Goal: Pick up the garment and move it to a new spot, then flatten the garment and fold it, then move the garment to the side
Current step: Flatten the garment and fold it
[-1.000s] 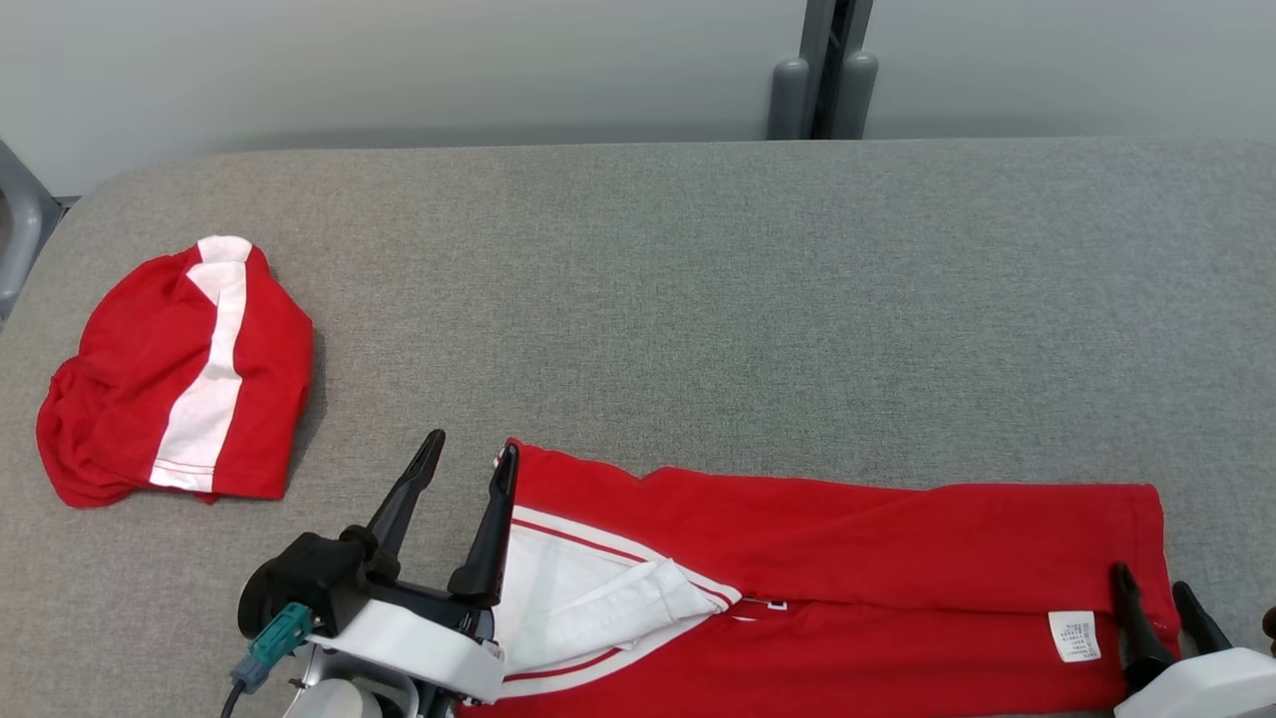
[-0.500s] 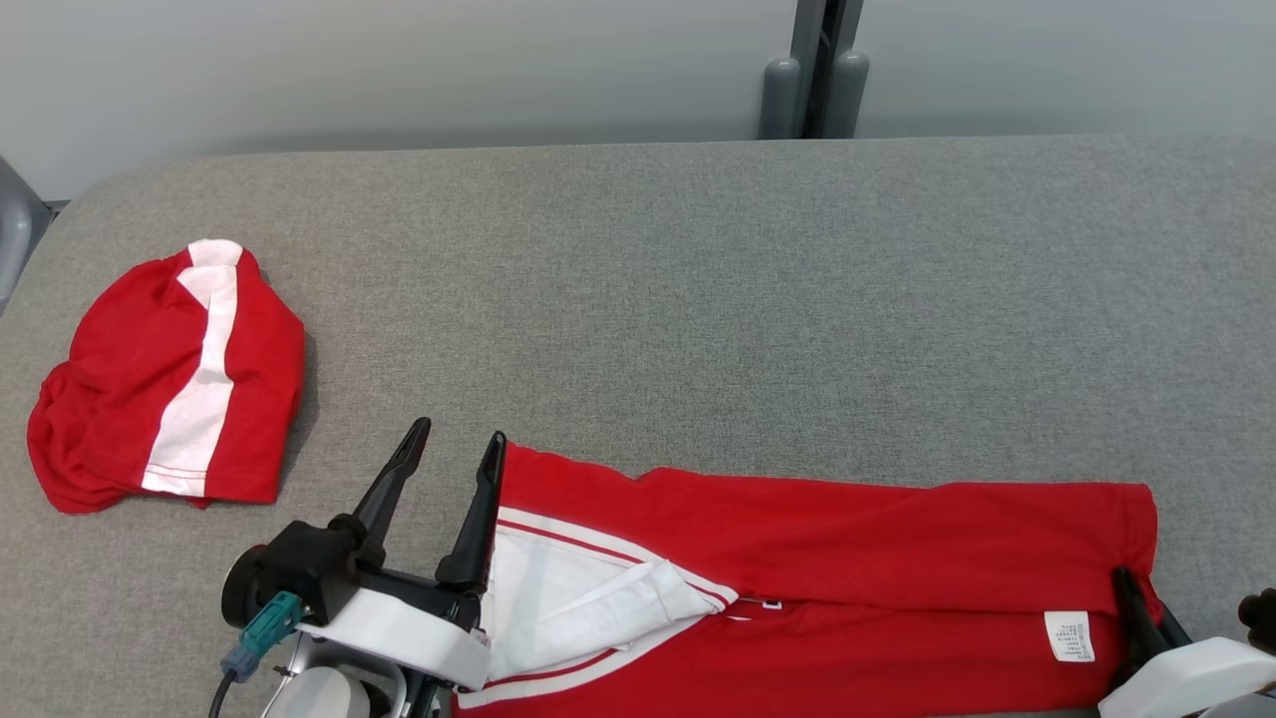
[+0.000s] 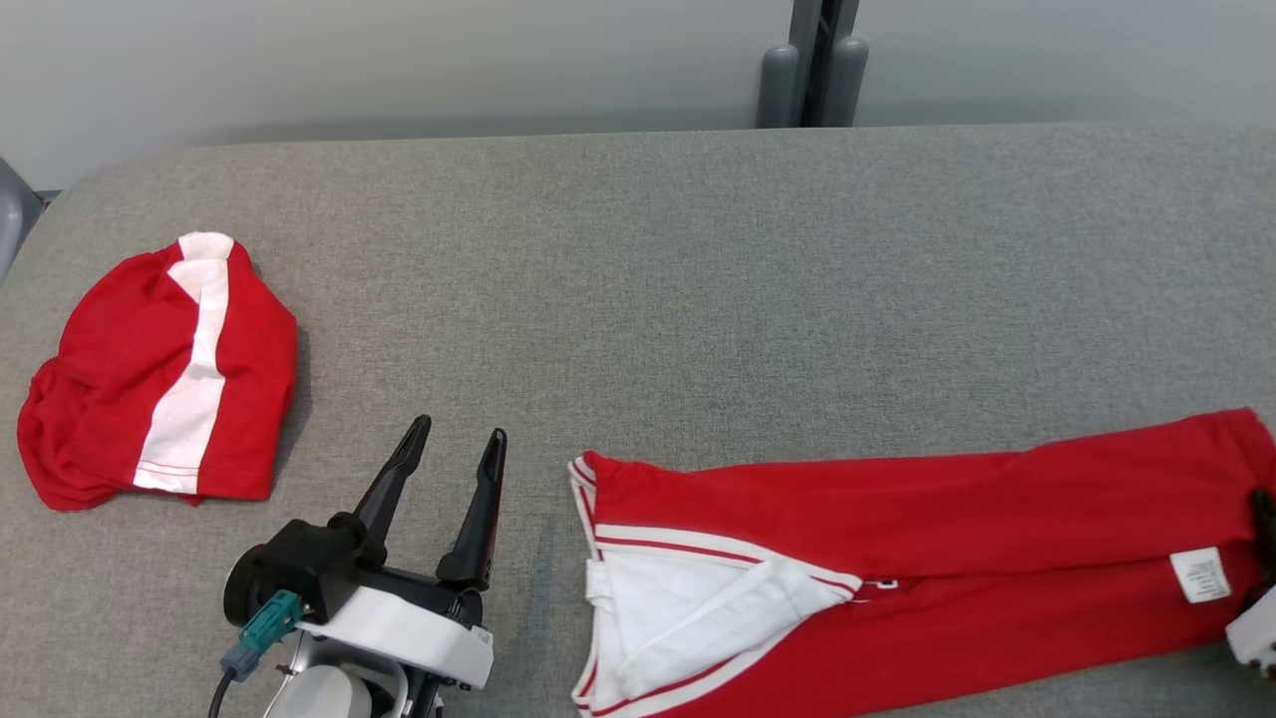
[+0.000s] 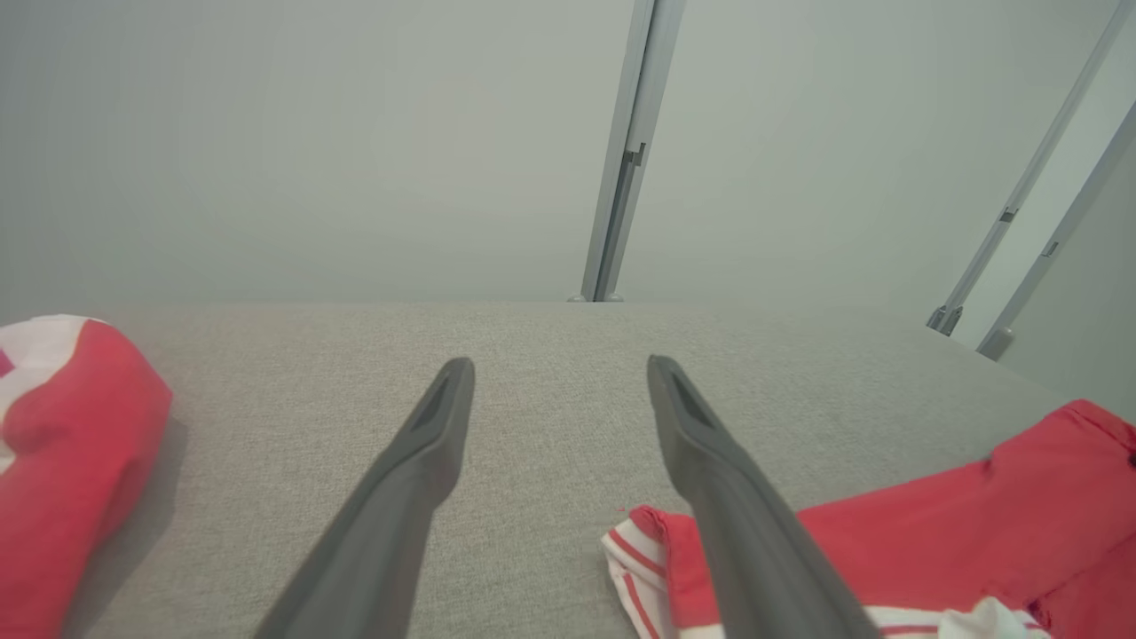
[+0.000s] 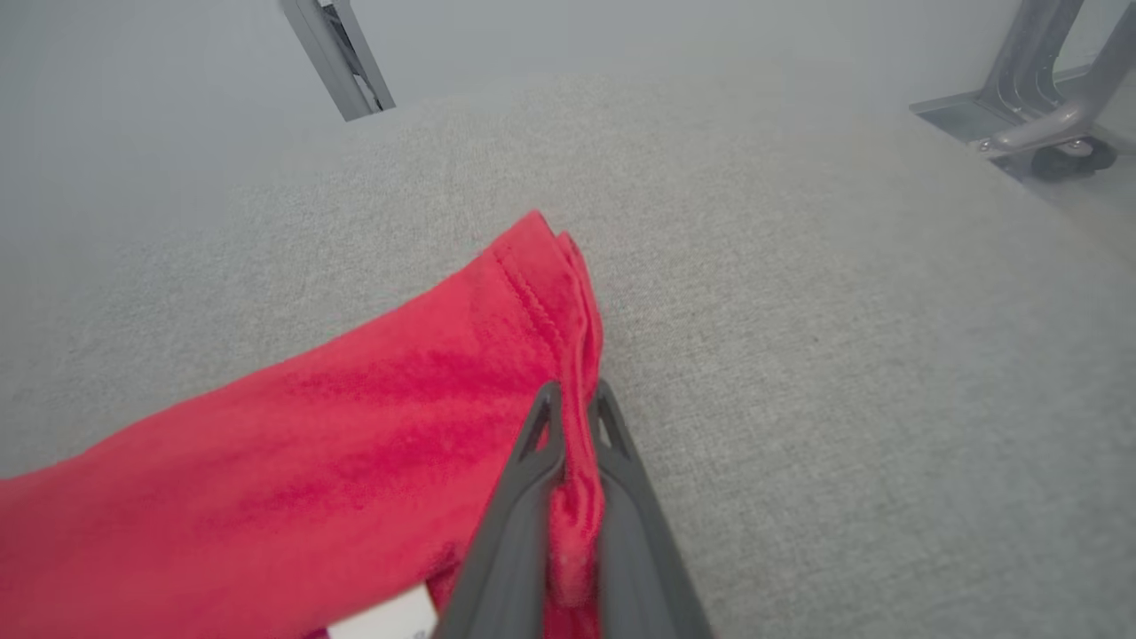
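Observation:
The red garment lies long and flat along the near edge of the grey table, its white-trimmed end with white lining facing left. My right gripper is shut on the garment's hemmed right end; in the head view the right gripper sits at the far right edge beside a white care label. My left gripper stands open, holding nothing, a short gap left of the garment's white-trimmed end. In the left wrist view the left gripper points over bare table, with the garment at the lower right.
A second red garment with a white stripe lies bunched at the table's left side, also seen as a red bundle in the left wrist view. A grey post stands behind the table against the wall.
The garment has slid right with my right gripper shut on its end, opening a gap from the left gripper. The left gripper stayed open and barely moved.

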